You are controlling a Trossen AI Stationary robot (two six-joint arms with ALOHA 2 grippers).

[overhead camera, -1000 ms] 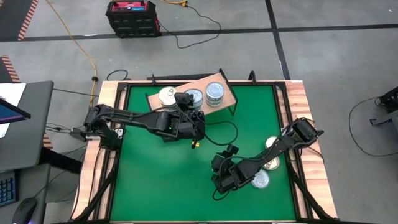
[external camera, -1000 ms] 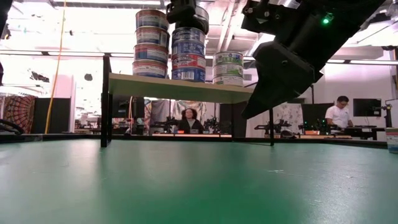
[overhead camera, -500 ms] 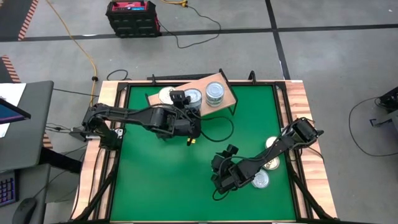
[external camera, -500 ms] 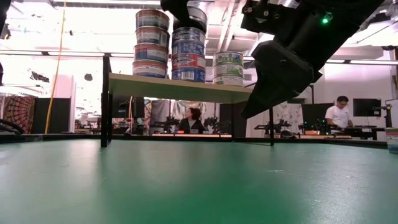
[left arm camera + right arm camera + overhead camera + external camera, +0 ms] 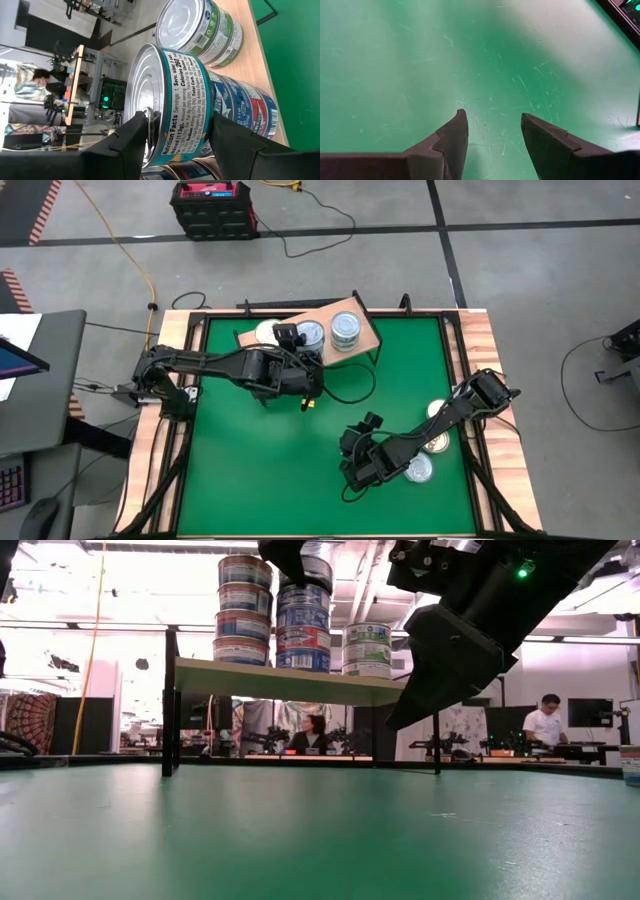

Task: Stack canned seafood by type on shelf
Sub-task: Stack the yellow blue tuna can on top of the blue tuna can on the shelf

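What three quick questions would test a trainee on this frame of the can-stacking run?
1. True or false: the right claw is holding a can.
2. How many stacks of cans stand on the shelf? A) two B) three C) five
3. Fill in: the left claw is at the top of the ___ stack.

Key
1. False. It is open and empty above the green table.
2. B.
3. Middle. The green-labelled stack is on one side and a taller stack on the other.
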